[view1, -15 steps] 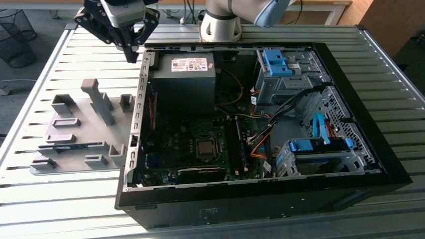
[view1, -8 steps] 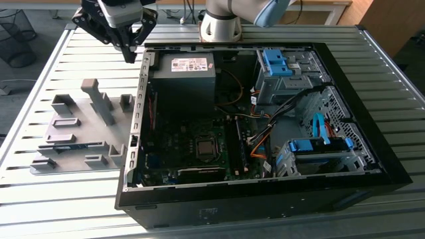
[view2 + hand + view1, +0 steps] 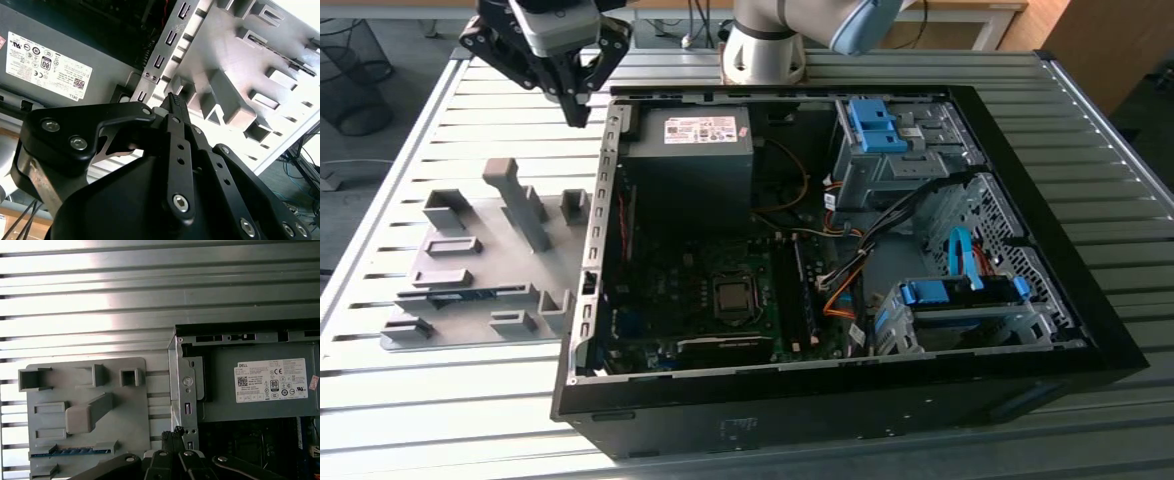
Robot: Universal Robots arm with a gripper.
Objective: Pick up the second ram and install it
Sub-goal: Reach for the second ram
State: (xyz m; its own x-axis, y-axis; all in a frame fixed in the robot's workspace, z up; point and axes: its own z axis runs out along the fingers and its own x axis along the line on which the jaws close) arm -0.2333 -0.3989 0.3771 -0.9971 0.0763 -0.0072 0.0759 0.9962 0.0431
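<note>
While the second ram (image 3: 70, 451) sits in the grey holder (image 3: 131, 412), your tool (image 3: 574, 112) hangs beside the computer case (image 3: 787, 420), pinched together, holding nothing.

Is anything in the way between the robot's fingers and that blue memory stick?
Yes, the grey holder's tall post. The second ram lies in a slot of the grey holder, uncovered from above. The gripper hangs beside the computer case; the holder's tall post stands beside the slot.

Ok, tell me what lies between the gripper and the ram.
In the exterior view, the tall post of the gray holder stands between the gripper and the ram, which sits in a slot of that holder.
</note>
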